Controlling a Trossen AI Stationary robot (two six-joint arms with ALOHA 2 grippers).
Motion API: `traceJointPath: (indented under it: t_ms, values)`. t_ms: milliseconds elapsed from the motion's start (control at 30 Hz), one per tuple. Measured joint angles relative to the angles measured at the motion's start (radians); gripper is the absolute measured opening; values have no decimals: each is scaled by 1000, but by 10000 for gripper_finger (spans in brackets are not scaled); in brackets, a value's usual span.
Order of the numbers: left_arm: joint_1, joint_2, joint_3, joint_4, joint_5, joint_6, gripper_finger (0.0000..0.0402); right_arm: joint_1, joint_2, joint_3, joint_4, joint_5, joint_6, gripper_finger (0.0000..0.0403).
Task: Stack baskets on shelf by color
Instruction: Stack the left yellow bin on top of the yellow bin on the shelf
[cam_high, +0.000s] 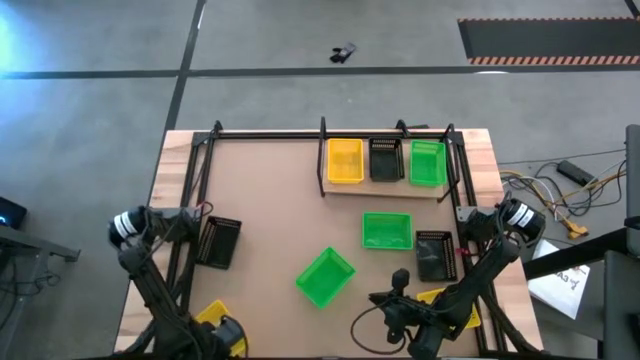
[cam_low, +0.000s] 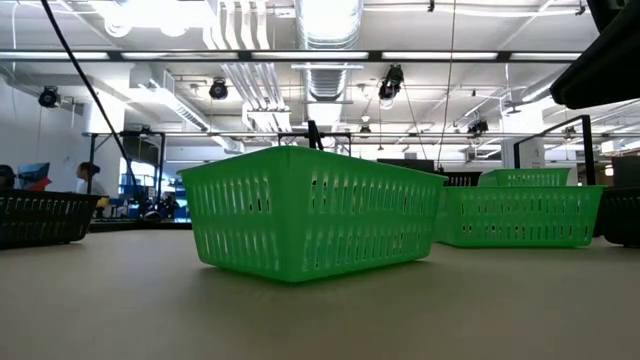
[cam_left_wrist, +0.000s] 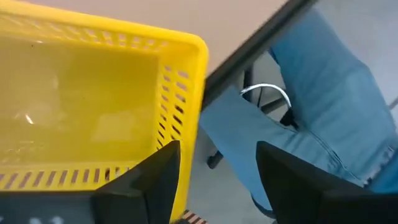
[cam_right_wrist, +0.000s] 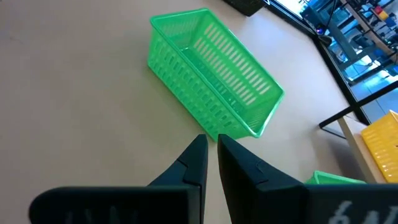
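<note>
On the pale shelf (cam_high: 385, 190) at the far side stand a yellow basket (cam_high: 345, 160), a black one (cam_high: 386, 160) and a green one (cam_high: 428, 163). Two green baskets stand upright on the table, one mid-table (cam_high: 386, 231) and one turned askew (cam_high: 325, 277), which also shows in the right wrist view (cam_right_wrist: 214, 74). My right gripper (cam_right_wrist: 211, 149) is shut and empty, just short of the askew basket's corner. My left gripper (cam_left_wrist: 214, 168) is open at the near left table edge, beside a yellow basket (cam_left_wrist: 87, 106). My left gripper has one finger (cam_left_wrist: 158, 174) in front of the yellow basket's corner (cam_left_wrist: 186, 93) at the table's near edge. Whether it touches the basket I cannot tell. The other finger stands out past the table edge.
Black baskets stand at the left (cam_high: 218, 243) and right (cam_high: 433, 255), and another yellow basket (cam_high: 440, 298) lies under my right arm. Thin black posts (cam_high: 203, 160) frame the table's sides. A person's blue-trousered leg (cam_left_wrist: 323, 112) is just beyond the near edge.
</note>
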Motion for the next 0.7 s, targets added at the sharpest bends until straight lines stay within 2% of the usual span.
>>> traceJointPath:
  t_ms: [167, 300, 500, 633, 700]
  values:
    - [32, 35, -6, -14, 10, 2, 197, 0, 0, 0, 0, 0, 0, 30]
    - [45, 66, -5, -79, 88, 2, 175, 0, 0, 0, 0, 0, -2, 30]
    - [48, 100, 21, -139, 199, 46, 96, 13, 0, 0, -1, 2, -4, 30]
    - [51, 103, 55, -169, 208, 113, 27, 33, 0, 0, -1, 3, -5, 30]
    - [60, 103, 74, -172, 208, 162, 9, 51, -2, 0, -5, 3, -7, 30]
